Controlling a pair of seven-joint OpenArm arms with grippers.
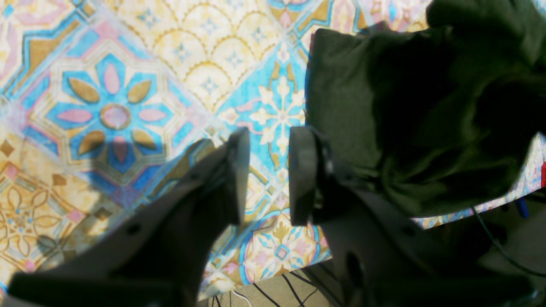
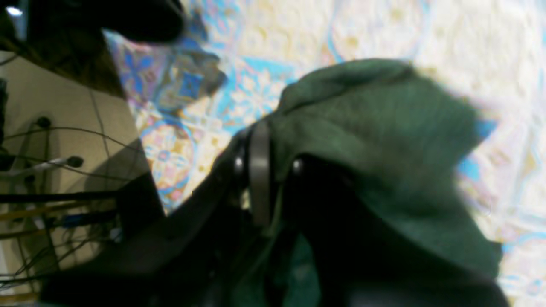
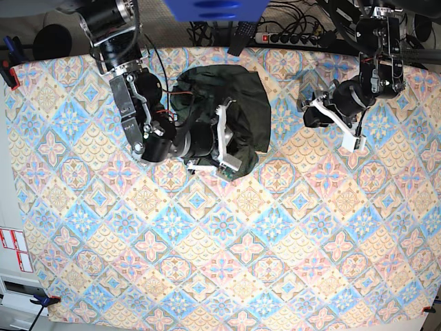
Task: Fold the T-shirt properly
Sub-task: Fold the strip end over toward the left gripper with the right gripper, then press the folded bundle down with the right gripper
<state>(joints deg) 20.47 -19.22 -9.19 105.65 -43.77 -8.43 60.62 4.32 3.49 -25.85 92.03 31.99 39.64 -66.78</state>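
Observation:
The T-shirt lies bunched in a dark olive-green heap at the back middle of the patterned table. My right gripper sits at the heap's near edge. In the right wrist view this gripper is shut on a fold of the T-shirt, and the cloth drapes over one finger. My left gripper hovers to the right of the heap, apart from it. Seen from the left wrist, my left gripper is open with only tablecloth between its fingers, and the T-shirt lies just beside its right finger.
A colourful tiled cloth covers the whole table. A power strip and cables lie past the back edge. Red clamps hold the cloth at the left edge. The table's back edge with cables shows below my left gripper.

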